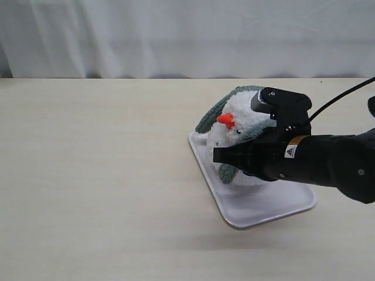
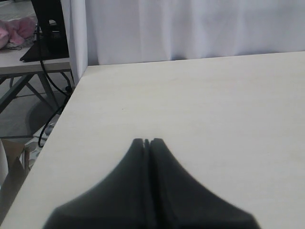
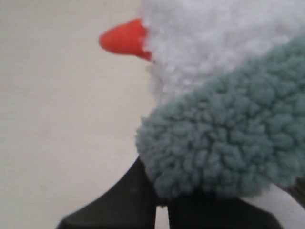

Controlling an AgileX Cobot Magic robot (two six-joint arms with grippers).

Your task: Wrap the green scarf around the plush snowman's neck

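Left: the left claw (image 2: pixel 147 141), fingers pressed together, hangs over bare tabletop (image 2: pixel 214 105), outside the exterior view and nowhere near the toy. Centre: the plush snowman (image 1: pixel 243 114) sits on a white tray (image 1: pixel 275 211) with its carrot nose (image 1: pixel 225 120) pointing left. The green scarf (image 1: pixel 205 120) arches round the back of the head and ends in a rounded flap below the face. Right: the right claw (image 1: pixel 218 156) lies across the toy's body, its fingers shut. Probable hazards: the loop appears to ride high on the head, so a pull could slip it off over the crown rather than seat it at the neck. A tug on the fleece could also drag or tip the light toy off the tray. Relation: in the right wrist view, the scarf's rounded end lies directly on the claw's tips, below the nose, hiding them. Whether fleece is pinched cannot be told.
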